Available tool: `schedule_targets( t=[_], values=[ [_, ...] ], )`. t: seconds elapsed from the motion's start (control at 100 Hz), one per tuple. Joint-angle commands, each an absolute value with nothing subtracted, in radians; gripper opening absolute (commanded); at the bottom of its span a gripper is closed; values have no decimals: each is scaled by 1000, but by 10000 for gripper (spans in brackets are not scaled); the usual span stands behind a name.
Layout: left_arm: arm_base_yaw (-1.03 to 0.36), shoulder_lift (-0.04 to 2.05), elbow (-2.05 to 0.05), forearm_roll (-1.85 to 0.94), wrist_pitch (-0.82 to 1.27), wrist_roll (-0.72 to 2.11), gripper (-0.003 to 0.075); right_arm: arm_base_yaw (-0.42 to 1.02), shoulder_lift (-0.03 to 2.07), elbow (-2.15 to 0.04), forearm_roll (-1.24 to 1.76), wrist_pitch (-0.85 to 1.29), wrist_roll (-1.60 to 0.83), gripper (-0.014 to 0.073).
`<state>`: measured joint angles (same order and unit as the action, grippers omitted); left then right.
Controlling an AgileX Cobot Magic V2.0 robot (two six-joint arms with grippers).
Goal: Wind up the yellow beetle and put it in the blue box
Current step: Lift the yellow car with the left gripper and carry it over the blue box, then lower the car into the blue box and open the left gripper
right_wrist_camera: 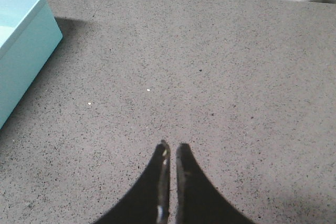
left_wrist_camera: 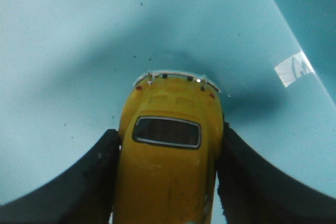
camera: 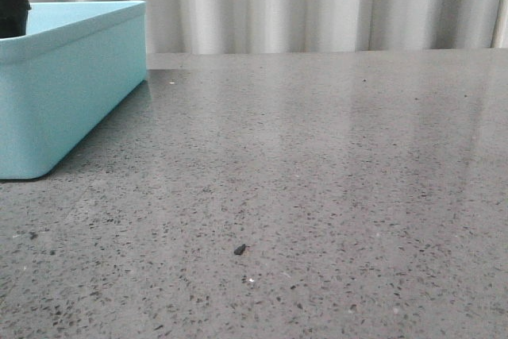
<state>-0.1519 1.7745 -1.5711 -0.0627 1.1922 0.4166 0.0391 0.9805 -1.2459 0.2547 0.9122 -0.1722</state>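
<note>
Grey speckled stone tabletop (camera: 317, 164) fills your front cam, w/ pleated pale curtains (camera: 317, 1) behind it. At far left sits the blue box (camera: 63, 109), pale aqua, its long side wall running back toward the curtains. A dark piece of the left arm (camera: 11, 5) shows just above the box rim at the frame's top-left corner. One small dark chip (camera: 240, 249) lies on the table near centre, well apart from the box.

Your left wrist cam looks straight down into the box: pale aqua floor all round, a darker wall at one corner of the view, a pale sticker or glare patch (left_wrist_camera: 294, 68) on the floor near that wall. The left gripper (left_wrist_camera: 167, 177) has its two black fingers (left_wrist_camera: 89, 182) pressed against both flanks of the yellow beetle (left_wrist_camera: 168, 150), holding it firmly. You see the car's roof, a dark window w/ chrome trim, a chrome bumper at its far end. Its shadow falls on the floor just past the bumper; whether the wheels touch the floor can't be told.

Your right wrist cam shows the right gripper (right_wrist_camera: 171, 153) above bare table, fingertips nearly together w/ only a thin slit between them, nothing held. A corner of the box sits at that view's edge, well apart from the fingers.
</note>
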Motion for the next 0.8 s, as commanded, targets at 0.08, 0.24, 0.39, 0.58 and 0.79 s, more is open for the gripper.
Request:
schedule_targets(
  t=[0.08,0.24,0.39,0.58,0.79],
  values=[
    [-151,1732,-1595,-129,1154,459,58,36,962,-1270,270,849,-180,-50],
    [-151,1732,-1595,-134,1150,461,297,36,962,-1270,275,856,-180,-50],
    [-151,1732,-1595,-97,1150,454,400,36,955,-1270,275,860,-180,-50],
    [-151,1732,-1595,-92,1161,454,413,36,944,-1270,275,858,-180,-50],
    [-151,1728,-1603,-92,1195,454,405,36,942,-1270,275,858,-180,-50]
  ],
)
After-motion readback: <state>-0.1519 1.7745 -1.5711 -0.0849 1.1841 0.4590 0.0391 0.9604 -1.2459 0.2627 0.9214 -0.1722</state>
